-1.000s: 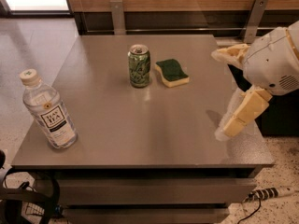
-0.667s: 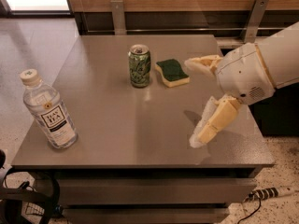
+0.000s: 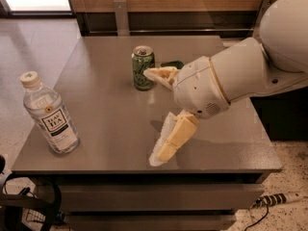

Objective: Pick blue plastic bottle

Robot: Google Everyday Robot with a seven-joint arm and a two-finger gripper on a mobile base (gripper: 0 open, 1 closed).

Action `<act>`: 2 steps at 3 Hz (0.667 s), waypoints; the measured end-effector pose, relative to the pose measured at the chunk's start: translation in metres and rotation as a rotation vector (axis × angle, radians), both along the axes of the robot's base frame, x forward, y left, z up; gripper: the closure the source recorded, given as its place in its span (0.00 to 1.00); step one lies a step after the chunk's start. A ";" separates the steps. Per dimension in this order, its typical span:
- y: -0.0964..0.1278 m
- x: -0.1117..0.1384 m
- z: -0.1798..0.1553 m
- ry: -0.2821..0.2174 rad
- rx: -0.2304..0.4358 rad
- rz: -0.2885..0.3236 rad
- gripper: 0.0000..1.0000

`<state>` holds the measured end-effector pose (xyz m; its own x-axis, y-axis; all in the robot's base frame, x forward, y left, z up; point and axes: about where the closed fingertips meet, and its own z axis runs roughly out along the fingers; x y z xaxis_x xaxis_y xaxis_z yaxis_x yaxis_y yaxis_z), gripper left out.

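Note:
The blue plastic bottle stands upright near the table's front left corner; it is clear, with a white cap and a white-and-dark-blue "TEA" label. My gripper is over the middle of the table, to the right of the bottle and well apart from it. Its two cream fingers are spread wide, one beside the green can, the other pointing down toward the front edge. It holds nothing.
A green drink can stands at the table's middle back, just left of my upper finger. A green sponge lies behind my arm, mostly hidden. The grey table has drawers below. Cables and a power strip lie on the floor.
My arm has swung left from the table's right side to its middle, toward the bottle, and now covers most of the sponge. The fingers stay spread. Bottle and can have not moved.

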<state>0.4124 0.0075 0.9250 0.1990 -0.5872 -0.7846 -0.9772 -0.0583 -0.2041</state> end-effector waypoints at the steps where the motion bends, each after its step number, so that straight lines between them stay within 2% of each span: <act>1: 0.002 0.002 -0.002 0.007 0.005 -0.005 0.00; 2: 0.017 0.015 -0.013 0.038 0.081 -0.036 0.00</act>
